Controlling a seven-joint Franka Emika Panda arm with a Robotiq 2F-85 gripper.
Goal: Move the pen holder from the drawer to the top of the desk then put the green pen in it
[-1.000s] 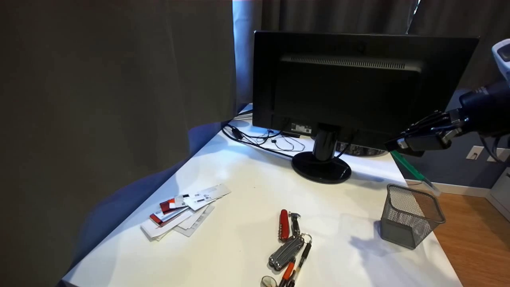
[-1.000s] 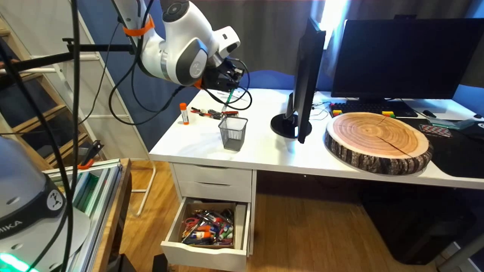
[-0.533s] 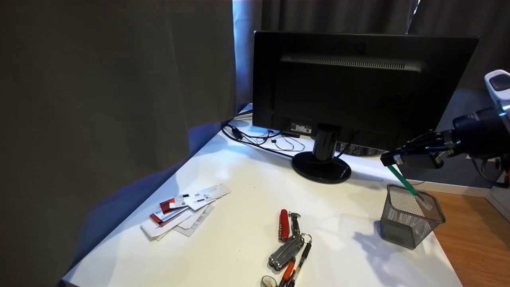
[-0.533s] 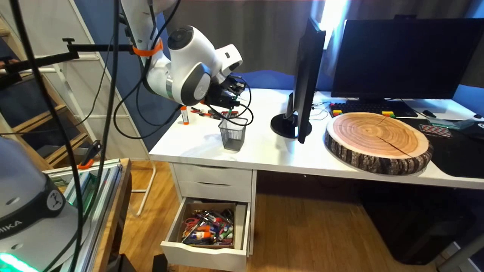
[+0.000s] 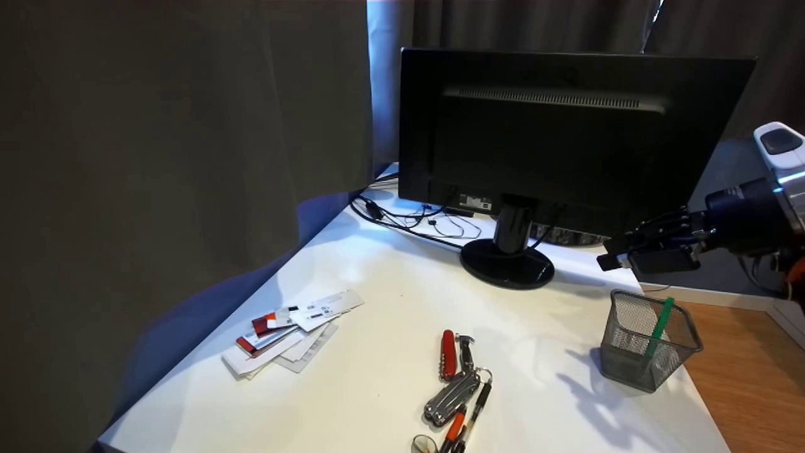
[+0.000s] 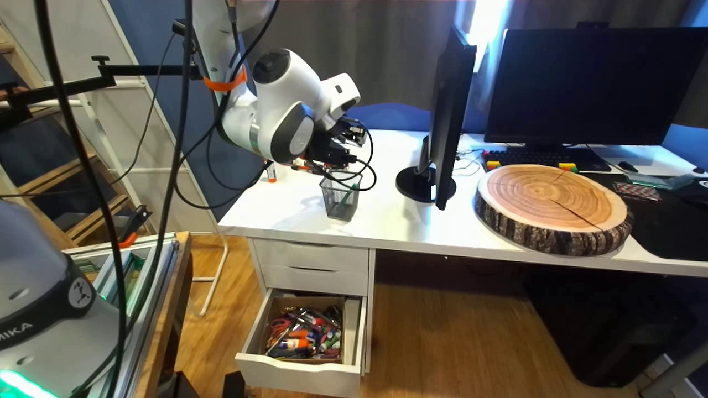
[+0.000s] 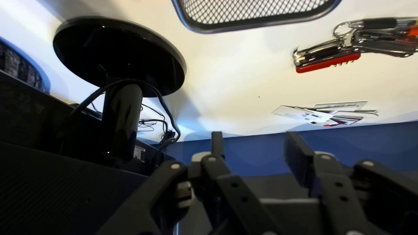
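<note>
Lower right in an exterior view, a thin green pen (image 5: 660, 326) leans inside a squarish grey mesh cup (image 5: 624, 361), which the empty, wide-parted black gripper (image 7: 255, 147) could topple by dipping.

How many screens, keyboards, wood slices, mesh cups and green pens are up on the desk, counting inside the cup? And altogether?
Screens: 2
Keyboard: 1
Wood slice: 1
Mesh cup: 1
Green pen, in the cup: 1
Total: 6
</note>
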